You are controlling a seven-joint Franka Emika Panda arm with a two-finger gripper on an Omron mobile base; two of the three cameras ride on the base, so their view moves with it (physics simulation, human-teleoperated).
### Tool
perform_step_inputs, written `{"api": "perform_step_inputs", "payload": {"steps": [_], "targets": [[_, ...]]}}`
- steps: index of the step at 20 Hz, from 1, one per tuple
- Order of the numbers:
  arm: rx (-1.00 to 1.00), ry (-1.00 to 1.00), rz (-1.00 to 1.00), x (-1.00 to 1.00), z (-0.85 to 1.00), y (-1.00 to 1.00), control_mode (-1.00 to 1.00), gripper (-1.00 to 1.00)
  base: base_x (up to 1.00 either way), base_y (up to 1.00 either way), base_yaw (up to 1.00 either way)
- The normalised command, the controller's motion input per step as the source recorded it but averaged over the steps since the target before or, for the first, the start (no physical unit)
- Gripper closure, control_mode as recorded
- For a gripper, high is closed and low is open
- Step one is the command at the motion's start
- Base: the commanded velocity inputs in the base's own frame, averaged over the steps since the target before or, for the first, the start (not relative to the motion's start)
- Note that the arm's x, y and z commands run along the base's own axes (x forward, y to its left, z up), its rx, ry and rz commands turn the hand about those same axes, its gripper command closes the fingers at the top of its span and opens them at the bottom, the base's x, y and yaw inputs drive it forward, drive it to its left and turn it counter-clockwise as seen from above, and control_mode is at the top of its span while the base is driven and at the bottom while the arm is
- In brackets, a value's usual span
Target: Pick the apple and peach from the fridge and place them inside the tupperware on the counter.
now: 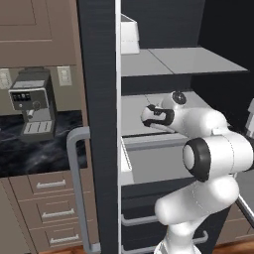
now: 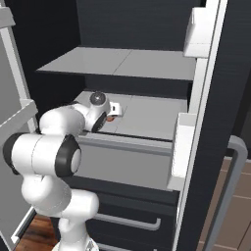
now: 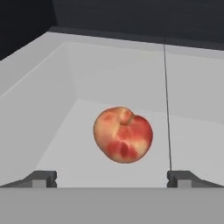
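End effector (image 3: pixel 112 178) wide open, peach (image 3: pixel 123 134) just ahead.

Open shelf floor (image 3: pixel 65 144) around peach (image 3: pixel 123 134), side wall (image 3: pixel 30 109) near

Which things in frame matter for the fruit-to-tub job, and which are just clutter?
Job:
- bright orange-red peach with a pale patch, on a pale grey fridge shelf
- tall dark grey-black fridge, door open
- black marbled counter
- open two-finger gripper, aimed at the peach

Clutter:
- grey and black coffee machine on the counter
- taupe-brown drawers
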Motion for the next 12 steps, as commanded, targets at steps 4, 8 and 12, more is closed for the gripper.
{"api": "perform_step_inputs", "payload": {"steps": [4, 8, 12], "targets": [[0.00, 0.05, 0.00, 0.47, -0.20, 0.00, -1.00, -1.00, 0.00, 0.00, 0.00], [0.00, 0.06, 0.00, 0.47, -0.20, 0.00, -1.00, -1.00, 0.00, 0.00, 0.00], [0.00, 0.05, 0.00, 0.51, -0.19, 0.00, -1.00, -1.00, 0.00, 0.00, 0.00]]}}
